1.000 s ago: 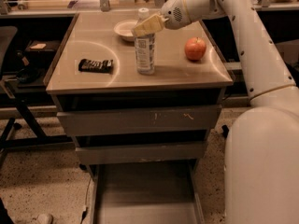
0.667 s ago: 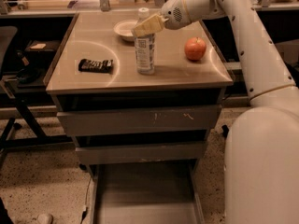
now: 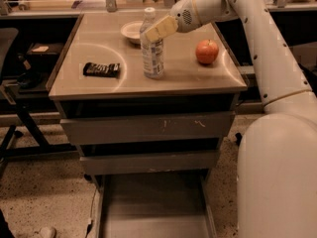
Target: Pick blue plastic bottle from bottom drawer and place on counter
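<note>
The blue plastic bottle [image 3: 152, 58] stands upright on the counter [image 3: 89, 38], near its middle, with its white cap up. My gripper [image 3: 154, 30] reaches in from the upper right and sits at the bottle's shoulder, just below the cap, crossing in front of it. The bottom drawer [image 3: 153, 207] is pulled out below the cabinet and its flat grey floor shows nothing on it.
On the counter, a red apple [image 3: 207, 51] sits right of the bottle, a white bowl [image 3: 132, 31] behind it and a dark snack bar [image 3: 101, 69] to the left. Two shut grey drawers [image 3: 148, 128] sit above the open one. A cluttered bench runs behind.
</note>
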